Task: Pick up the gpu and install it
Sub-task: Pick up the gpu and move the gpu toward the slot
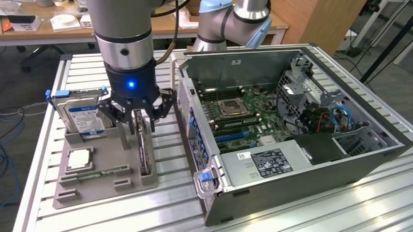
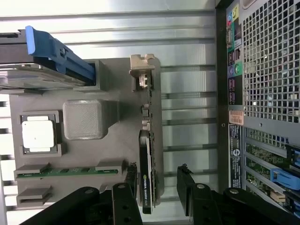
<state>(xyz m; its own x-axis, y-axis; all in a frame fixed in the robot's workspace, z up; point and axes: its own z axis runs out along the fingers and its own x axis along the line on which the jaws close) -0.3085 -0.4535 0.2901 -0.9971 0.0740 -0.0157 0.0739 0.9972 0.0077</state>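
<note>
pincer (image 2: 157,172): spread wide, astride gpu (image 2: 148,161) | gpu: on edge in gray holder (image 2: 117,79)

The gpu (image 1: 144,154) is a thin, dark card with a silver bracket (image 2: 142,70) at one end. It stands upright on its long edge in a slot of the grey tray (image 1: 96,186). This is left of centre, in the lower half of the exterior view.
</note>
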